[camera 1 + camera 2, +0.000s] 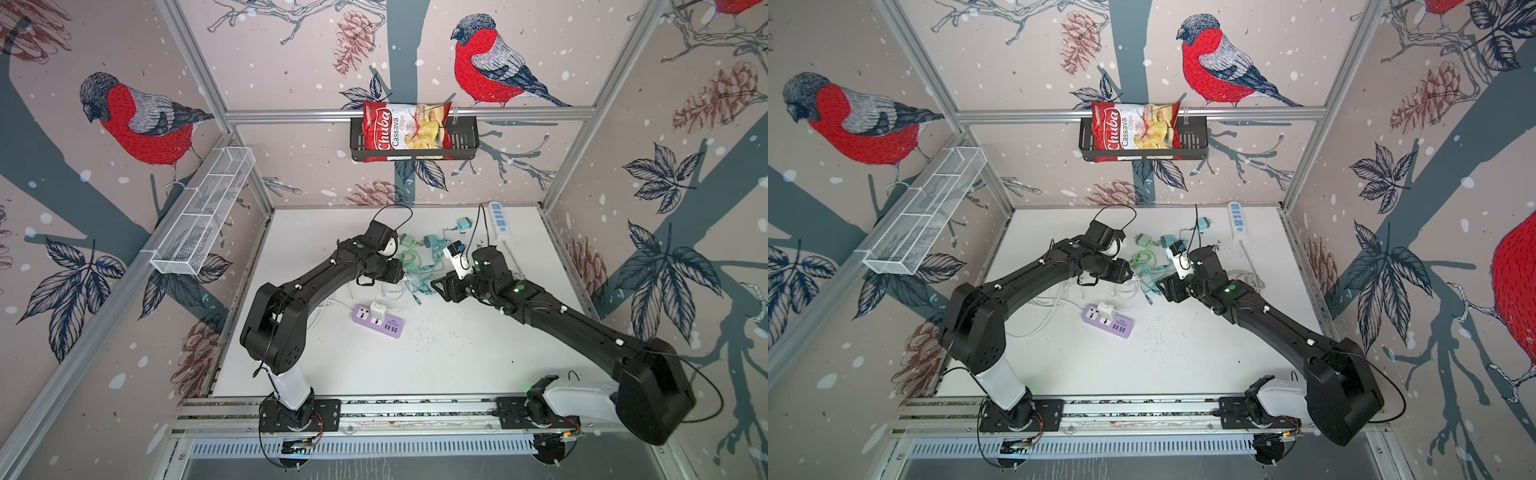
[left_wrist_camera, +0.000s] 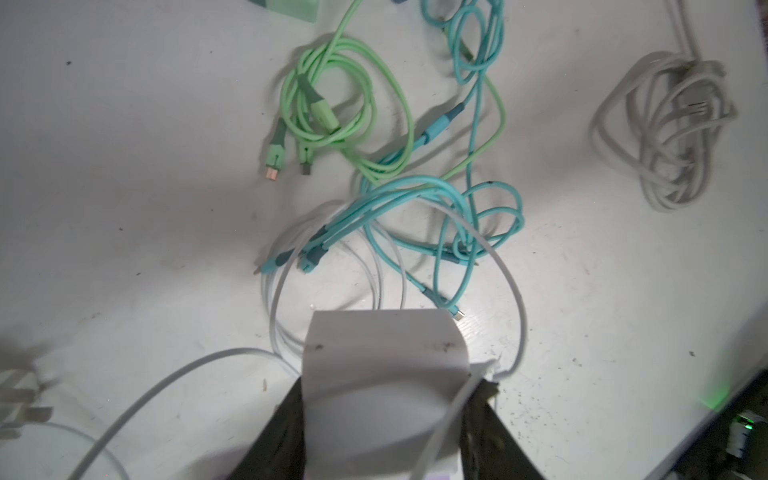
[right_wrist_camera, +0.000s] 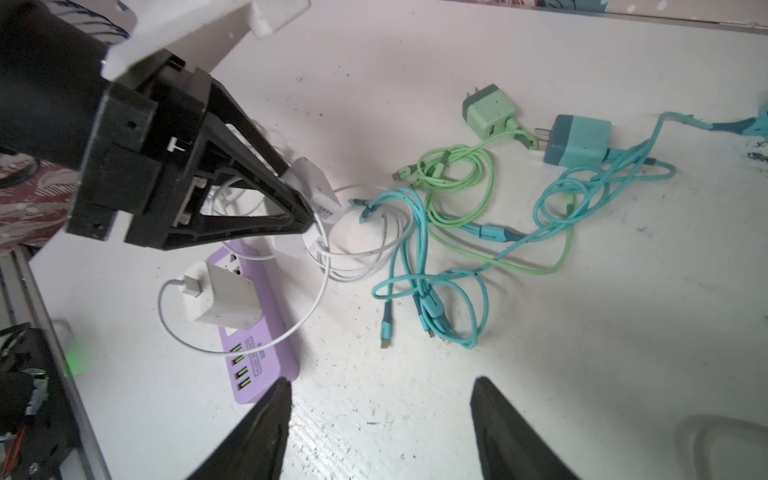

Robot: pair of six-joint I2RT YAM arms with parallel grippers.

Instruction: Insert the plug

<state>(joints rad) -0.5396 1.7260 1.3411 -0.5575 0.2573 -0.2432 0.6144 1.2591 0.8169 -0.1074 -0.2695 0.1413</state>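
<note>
My left gripper [image 2: 392,384] is shut on a white plug [image 2: 382,349], a blocky charger whose white cable loops off to one side. In the right wrist view the same gripper [image 3: 307,212] holds that plug [image 3: 318,193] just above the far end of the purple power strip [image 3: 266,353]. The strip [image 1: 388,326] lies on the white table in both top views, and a second white charger [image 3: 224,299] is seated in one of its sockets. My right gripper [image 3: 382,382] hangs open over bare table beside the strip, with nothing between its fingers.
Green and teal cables [image 3: 453,208] lie tangled beyond the strip, with a green charger [image 3: 490,110] and a teal charger [image 3: 577,139]. A white power strip [image 1: 498,218] lies at the back right, and a coiled white cord [image 2: 665,129] is nearby. A wire basket [image 1: 203,212] hangs on the left wall.
</note>
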